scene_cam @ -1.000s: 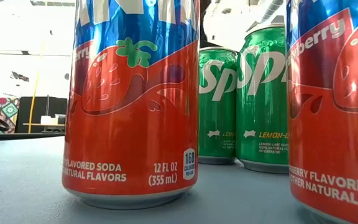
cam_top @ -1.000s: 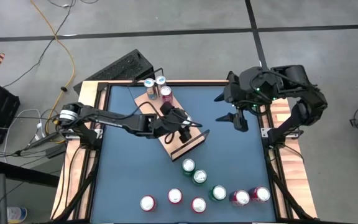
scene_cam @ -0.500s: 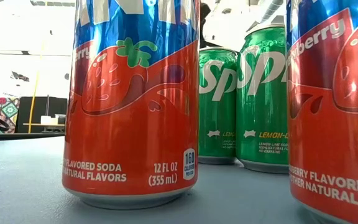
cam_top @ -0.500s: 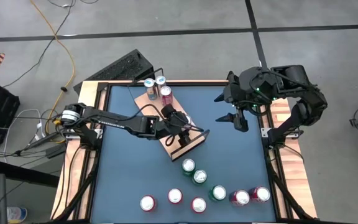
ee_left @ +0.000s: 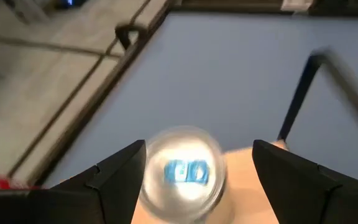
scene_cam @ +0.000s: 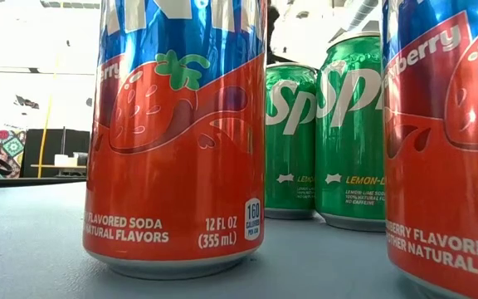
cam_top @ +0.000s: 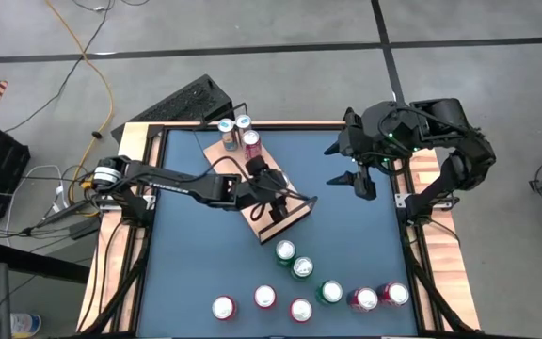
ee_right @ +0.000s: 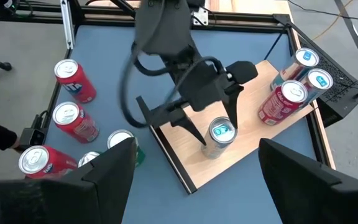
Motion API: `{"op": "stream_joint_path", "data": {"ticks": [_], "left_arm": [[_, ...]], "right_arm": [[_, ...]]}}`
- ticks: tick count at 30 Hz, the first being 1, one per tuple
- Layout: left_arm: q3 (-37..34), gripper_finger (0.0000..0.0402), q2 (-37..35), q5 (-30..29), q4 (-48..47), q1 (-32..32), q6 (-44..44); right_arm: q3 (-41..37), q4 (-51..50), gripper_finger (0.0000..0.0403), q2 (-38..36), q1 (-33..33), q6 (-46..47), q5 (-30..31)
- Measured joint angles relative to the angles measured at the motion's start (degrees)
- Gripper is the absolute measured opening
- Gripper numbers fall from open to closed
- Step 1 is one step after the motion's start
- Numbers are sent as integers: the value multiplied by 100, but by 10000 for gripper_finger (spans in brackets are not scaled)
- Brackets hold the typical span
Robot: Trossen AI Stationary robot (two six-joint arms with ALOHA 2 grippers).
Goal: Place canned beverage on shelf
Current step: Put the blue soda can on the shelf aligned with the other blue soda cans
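Can placement on shelf

Can (ee_right: pixel 220 138) stands on the shelf (ee_right: pixel 252 138) between the left gripper (ee_right: pixel 194 118) fingers, spread apart; a skewed withdrawal could topple it. Right gripper (cam_top: pixel 354 176) waits farther off, fingers apart.

Bench (cam_top: pixel 205 273): matte slate-blue top; light-wood edging; black frame rails
Shelf (ee_right: pixel 272 134): pale light-wood board; thin black metal rails at the ends
Can on shelf (ee_right: pixel 220 138): silver lid with a bright blue tab patch; silver body
Cans at shelf end (ee_right: pixel 291 93): one red with white lettering; two blue-and-white with silver lids
Strawberry soda cans (scene_cam: pixel 173 133): orange-red lower half, blue upper band, red strawberry with green leaves, white print
Lemon-lime cans (scene_cam: pixel 330 133): green; white lettering; small yellow text
Left claw (ee_right: pixel 194 127): black
Right claw (cam_top: pixel 346 179): black
Floor (cam_top: pixel 280 28): grey with dark seams; yellow cable across it
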Motion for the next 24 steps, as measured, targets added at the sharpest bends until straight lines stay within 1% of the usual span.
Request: {"op": "stream_joint_path", "data": {"ticks": [3,5,8,11,16,21,24], "left_arm": [[148,282,-4,78,-61,24,282],[193,282,-4,294,-72,93,263],[199,282,-7,646,-79,251,155],[200,282,-7,924,-296,452,-30],[202,282,-7,1552,-455,791,-322],[202,282,-7,1675,-625,832,-302],[202,282,-7,1639,-672,777,-304]], "right_arm": [[0,0,322,0,0,0,-2],[0,0,322,0,0,-2,-2],[0,-2,322,0,0,-2,-2],[0,-4,322,0,0,-2,-2],[0,-53,322,0,53,-2,-2],[0,-101,322,0,190,-2,-2],[-1,-103,322,0,234,-2,-2]]}}
